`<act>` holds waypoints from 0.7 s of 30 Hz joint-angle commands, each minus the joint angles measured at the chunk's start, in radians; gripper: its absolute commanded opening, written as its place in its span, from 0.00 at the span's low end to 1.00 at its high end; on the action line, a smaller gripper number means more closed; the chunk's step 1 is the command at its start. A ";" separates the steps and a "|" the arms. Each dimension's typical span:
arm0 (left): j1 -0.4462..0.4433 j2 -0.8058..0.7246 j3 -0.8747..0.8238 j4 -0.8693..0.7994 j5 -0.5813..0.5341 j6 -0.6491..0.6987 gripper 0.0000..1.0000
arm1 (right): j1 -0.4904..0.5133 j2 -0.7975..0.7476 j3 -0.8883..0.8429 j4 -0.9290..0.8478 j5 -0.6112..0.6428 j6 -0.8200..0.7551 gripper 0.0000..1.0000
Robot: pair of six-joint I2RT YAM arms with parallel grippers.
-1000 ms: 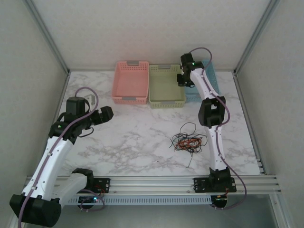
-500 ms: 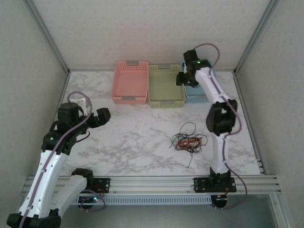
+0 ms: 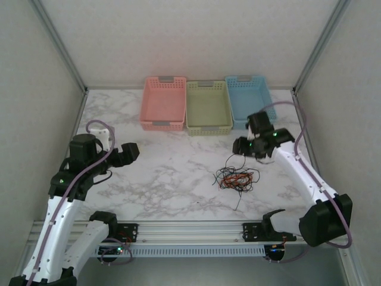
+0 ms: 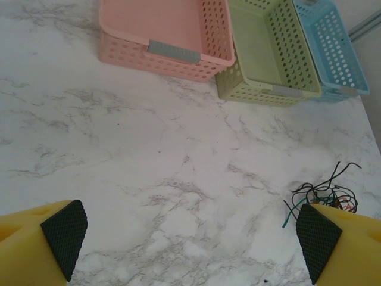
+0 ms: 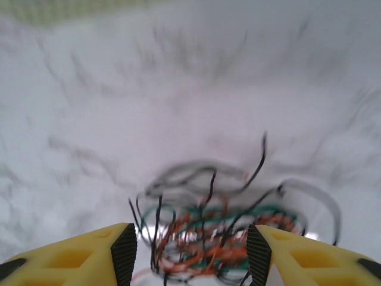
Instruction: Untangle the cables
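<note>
The cables (image 3: 236, 177) lie in one tangle of black, orange, red and green wires on the marble table, right of centre. My right gripper (image 3: 241, 146) hovers just behind the tangle, tilted down at it. In the blurred right wrist view the cables (image 5: 220, 232) sit below and between the open yellow fingers (image 5: 125, 253), with nothing gripped by the right gripper (image 5: 191, 256). My left gripper (image 3: 130, 152) hangs wide open over the table's left side, far from the tangle. The left gripper (image 4: 190, 238) is empty, and the cables (image 4: 324, 187) peek out beside its right finger (image 4: 318, 241).
Three baskets stand in a row at the back: pink (image 3: 164, 101), green (image 3: 208, 107) and blue (image 3: 249, 95). The same baskets appear in the left wrist view: pink (image 4: 166, 24), green (image 4: 262, 47), blue (image 4: 333, 47). Metal frame posts and a front rail (image 3: 190, 229) bound the table.
The right arm swung from the blue basket up and forward to just behind the tangle. The left arm pulled back slightly, its gripper staying open.
</note>
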 commanded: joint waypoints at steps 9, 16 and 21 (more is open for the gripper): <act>-0.006 -0.009 -0.037 0.003 0.032 0.016 0.93 | 0.172 0.004 -0.175 0.203 0.054 0.272 0.51; -0.006 -0.008 -0.040 0.003 0.023 0.018 0.93 | 0.175 0.134 -0.135 0.302 0.103 0.295 0.46; -0.006 -0.004 -0.041 0.001 0.017 0.018 0.93 | 0.174 0.184 -0.133 0.329 0.110 0.293 0.40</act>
